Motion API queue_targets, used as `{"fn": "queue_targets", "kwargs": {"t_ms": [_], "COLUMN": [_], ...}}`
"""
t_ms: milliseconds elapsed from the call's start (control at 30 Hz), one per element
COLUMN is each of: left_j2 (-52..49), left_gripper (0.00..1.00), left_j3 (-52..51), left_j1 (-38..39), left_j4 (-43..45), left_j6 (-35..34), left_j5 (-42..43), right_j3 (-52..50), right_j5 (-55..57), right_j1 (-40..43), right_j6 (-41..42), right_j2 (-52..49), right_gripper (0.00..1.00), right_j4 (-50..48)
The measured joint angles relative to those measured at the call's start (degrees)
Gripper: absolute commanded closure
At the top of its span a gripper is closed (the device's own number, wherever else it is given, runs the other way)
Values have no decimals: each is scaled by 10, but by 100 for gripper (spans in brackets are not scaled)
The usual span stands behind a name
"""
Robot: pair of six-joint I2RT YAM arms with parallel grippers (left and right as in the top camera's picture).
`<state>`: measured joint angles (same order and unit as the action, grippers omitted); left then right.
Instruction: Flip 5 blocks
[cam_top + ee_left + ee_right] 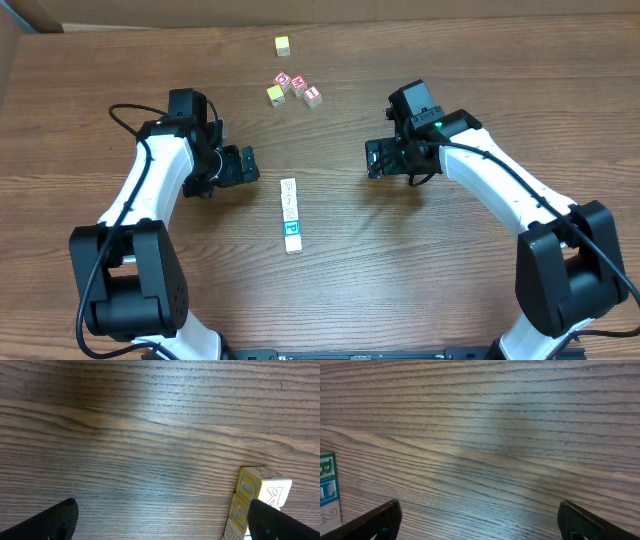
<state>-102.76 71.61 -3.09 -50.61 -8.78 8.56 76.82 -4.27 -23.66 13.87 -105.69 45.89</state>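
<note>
The blocks point(291, 215) lie in a short straight row at the middle of the table, pale faces up, one of them showing a blue face point(293, 229). My left gripper point(250, 166) stands open to the left of the row's far end, touching nothing. My right gripper point(371, 158) stands open well to the right, also holding nothing. The left wrist view has the row's end point(257, 497) just inside the right finger point(285, 522), with yellow side faces; the left gripper point(162, 527) spans bare wood. In the right wrist view the blocks point(327, 492) sit at the left edge, outside the open right gripper point(480, 527).
At the back of the table lie a single yellow cube point(283, 45) and a cluster of a yellow cube point(275, 94) with red-and-white cubes point(298, 85). A cardboard edge point(30, 15) runs along the far side.
</note>
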Motion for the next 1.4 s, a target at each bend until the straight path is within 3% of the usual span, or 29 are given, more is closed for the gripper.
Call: {"fn": "queue_targets", "kwargs": {"t_ms": [633, 1400], "left_j2": [0, 0], "left_gripper": [0, 0], "left_j3": [0, 0], "left_j1": [0, 0], "left_j4": [0, 0], "left_j6": [0, 0], "left_j5": [0, -2], "right_j3": [-1, -1], "right_j5": [0, 15], "right_j1": [0, 31], "right_j6": [0, -4], "right_j2": [37, 638], "right_gripper": [0, 0], "right_j4": [1, 3]}}
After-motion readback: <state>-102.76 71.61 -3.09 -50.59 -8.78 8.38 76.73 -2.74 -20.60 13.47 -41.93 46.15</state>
